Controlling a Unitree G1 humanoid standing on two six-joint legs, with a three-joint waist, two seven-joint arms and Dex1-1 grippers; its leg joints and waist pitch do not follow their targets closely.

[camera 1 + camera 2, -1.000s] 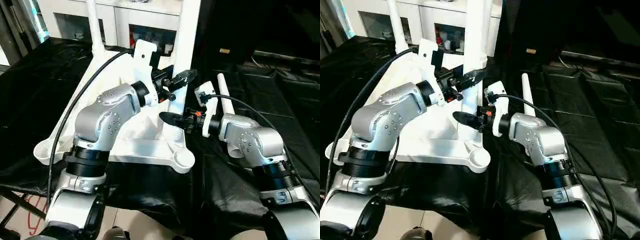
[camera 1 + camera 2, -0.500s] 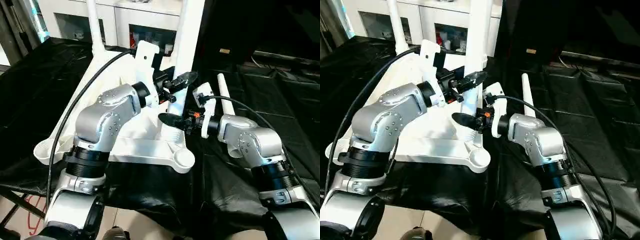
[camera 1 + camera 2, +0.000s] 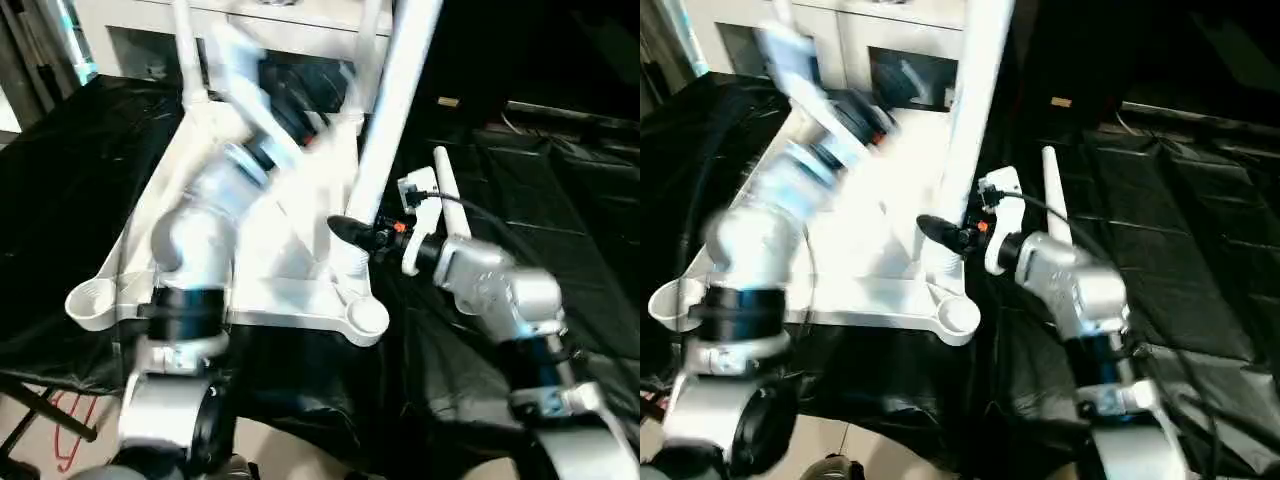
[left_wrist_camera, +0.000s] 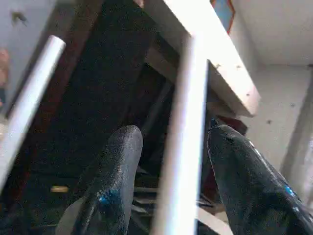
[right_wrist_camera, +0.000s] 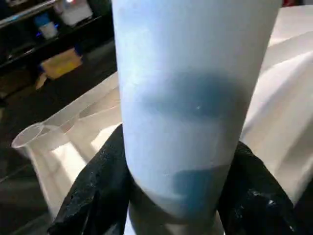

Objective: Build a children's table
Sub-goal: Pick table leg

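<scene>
The children's table [image 3: 300, 290] lies upside down on a counter [image 3: 60, 180] draped in black sheeting, ribbed underside up, with one leg [image 3: 395, 120] held tilted, its threaded end out of the near corner socket nearest the right arm. The right gripper [image 3: 352, 232] is closed around this leg low on the tube, just above the threaded end; the right wrist view shows both black fingers [image 5: 98, 191] pressed against opposite sides of the tube. The left gripper [image 4: 171, 161] straddles the same leg higher up; in the left wrist view its fingers stand either side of the tube with gaps showing, so it is judged open and not gripping. The left arm is blurred in the head views. A further leg [image 3: 190, 50] stands in a far socket, and a loose leg [image 3: 448, 190] lies on the sheeting just beside the right forearm. The near left socket [image 3: 90, 300] is empty. Handling assessment: the parts look like light, stiff, hollow plastic with a smooth, slippery surface. A low hold near the socket gives best control for seating; a high hold adds leverage that could tip the light top.
</scene>
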